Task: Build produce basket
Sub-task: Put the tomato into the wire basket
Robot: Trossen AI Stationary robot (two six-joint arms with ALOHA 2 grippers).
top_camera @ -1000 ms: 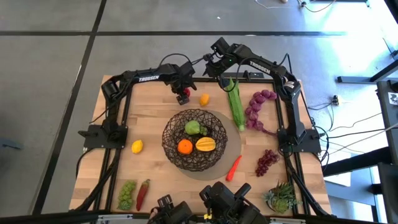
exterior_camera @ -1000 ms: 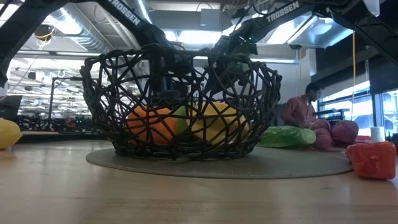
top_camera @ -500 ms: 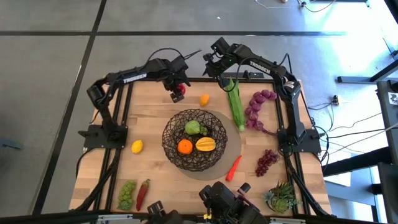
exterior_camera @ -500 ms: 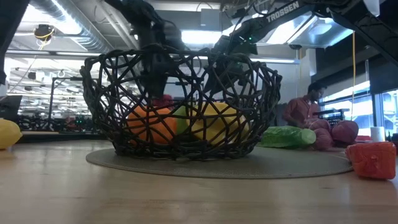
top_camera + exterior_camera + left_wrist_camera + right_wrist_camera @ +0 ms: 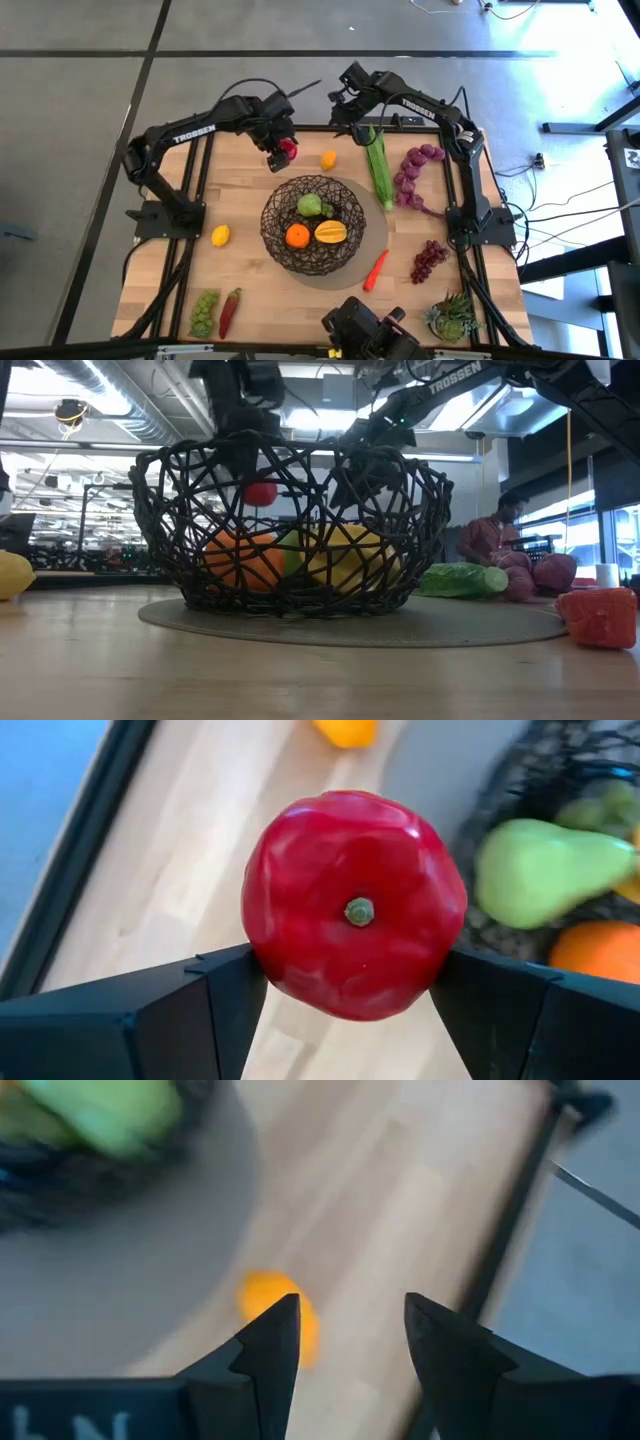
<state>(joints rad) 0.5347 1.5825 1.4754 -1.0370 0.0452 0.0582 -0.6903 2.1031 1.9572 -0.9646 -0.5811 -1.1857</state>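
My left gripper (image 5: pixel 284 148) is over the far side of the table, just beyond the basket (image 5: pixel 313 225), and is shut on a red apple (image 5: pixel 355 905). In the low view the apple (image 5: pixel 261 492) shows through the mesh, up in the air. The dark wire basket stands on a grey round mat (image 5: pixel 376 238) and holds a green fruit (image 5: pixel 310 206), an orange (image 5: pixel 297 236) and a star fruit. My right gripper (image 5: pixel 345 1330) is open and hovers above a small orange fruit (image 5: pixel 282 1316) that lies on the table at the far edge (image 5: pixel 328 159). My left gripper pinches the red apple between its two fingers (image 5: pixel 232 1005), one on each side of its body (image 5: pixel 262 935). The apple's stem end (image 5: pixel 359 910) faces the wrist camera. The fingers come from above, and the apple is lifted clear of the table.
On the table lie a lemon (image 5: pixel 220 235), green grapes (image 5: pixel 204 312), a red chilli (image 5: pixel 230 310), a long red pepper, purple grapes (image 5: pixel 430 260) and a long green stalk (image 5: pixel 378 165). A succulent (image 5: pixel 455 315) stands at the near right corner. A person (image 5: pixel 485 538) sits behind the table.
My left gripper has risen from the table at the far edge, carrying the red apple with it. The apple is now lifted clear and shows level with the upper basket wall in the low view. The left arm's elbow has swung toward the table's left.
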